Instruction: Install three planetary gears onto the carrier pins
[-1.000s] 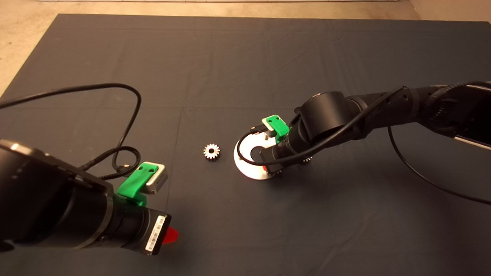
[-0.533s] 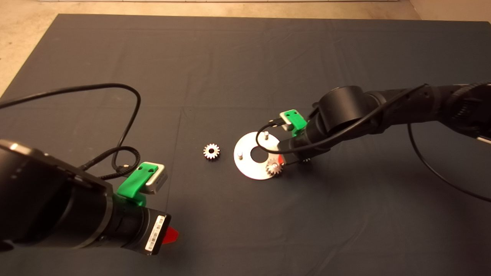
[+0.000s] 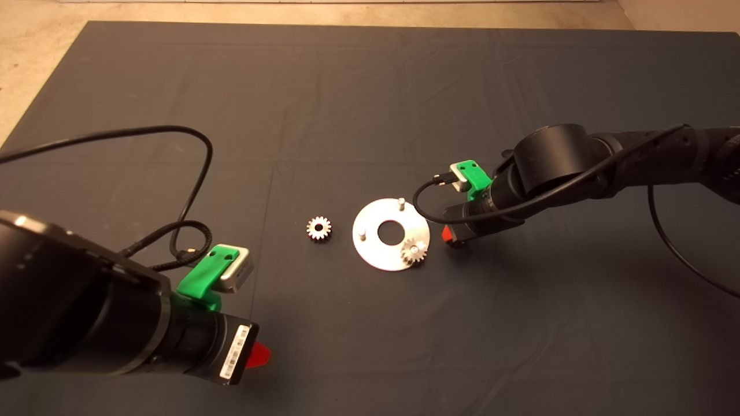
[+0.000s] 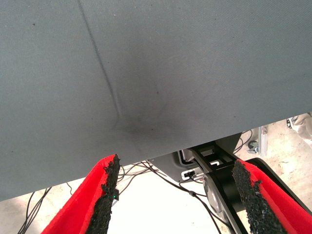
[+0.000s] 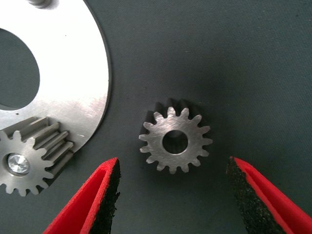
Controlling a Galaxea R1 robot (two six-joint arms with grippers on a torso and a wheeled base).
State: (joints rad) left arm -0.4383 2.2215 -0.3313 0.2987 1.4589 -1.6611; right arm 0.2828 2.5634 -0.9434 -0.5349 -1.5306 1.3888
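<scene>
The silver carrier disc (image 3: 376, 249) lies mid-mat with two bare carrier pins (image 3: 400, 202) and one planetary gear (image 3: 414, 251) seated on its near-right pin. A second gear (image 3: 318, 228) lies loose on the mat left of the disc. My right gripper (image 3: 450, 236) hovers just right of the disc, open. In the right wrist view a third gear (image 5: 175, 141) lies flat on the mat between its spread fingers (image 5: 105, 200), beside the disc (image 5: 73, 73) and the mounted gear (image 5: 29, 161). My left gripper (image 3: 258, 353) waits at the lower left, open.
A black cable (image 3: 191, 173) loops over the mat by the left arm. The left wrist view shows the mat's edge (image 4: 146, 161) with floor and cables beyond. The beige floor (image 3: 34, 63) borders the mat at the far left.
My right gripper drew back rightward off the disc, leaving a gear on the near-right pin. It now sits over the gear right of the disc. The left arm stayed still.
</scene>
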